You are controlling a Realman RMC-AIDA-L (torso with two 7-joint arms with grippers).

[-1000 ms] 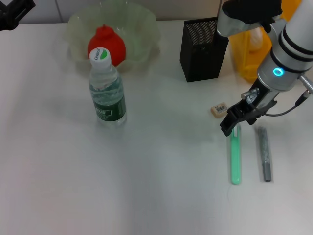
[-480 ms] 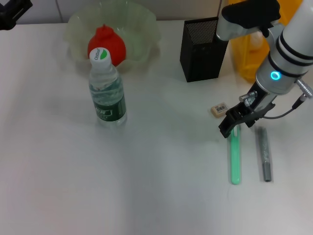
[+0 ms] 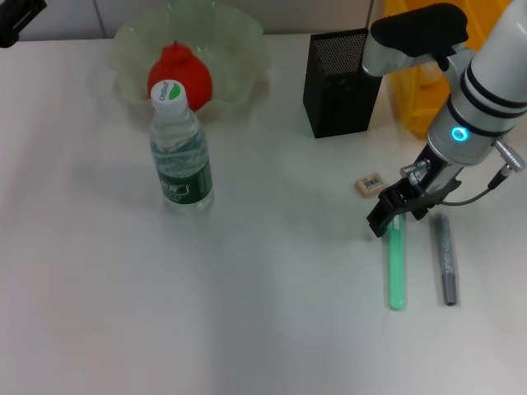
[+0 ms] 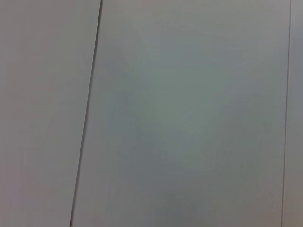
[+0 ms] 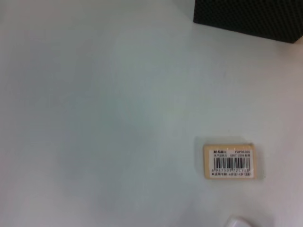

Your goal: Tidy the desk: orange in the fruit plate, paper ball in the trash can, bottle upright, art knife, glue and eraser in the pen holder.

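The orange (image 3: 179,72) lies in the pale-green fruit plate (image 3: 132,41) at the back left. In front of it the bottle (image 3: 179,152) stands upright. At the back right are the black mesh pen holder (image 3: 339,82) and the yellow trash can (image 3: 416,90). The beige eraser (image 3: 370,183) (image 5: 229,161) lies on the table. A green stick (image 3: 396,263) and a grey stick (image 3: 445,259) lie side by side; which is the art knife and which the glue I cannot tell. My right gripper (image 3: 397,211) hangs open over the green stick's far end. The paper ball is out of view.
My left gripper (image 3: 15,16) is parked at the far left corner, mostly out of frame. The pen holder's base (image 5: 248,19) shows in the right wrist view. The left wrist view shows only a pale blank surface.
My right gripper has shifted slightly towards the green stick's far end. The left gripper has drawn further out of the top left corner. No object has moved.
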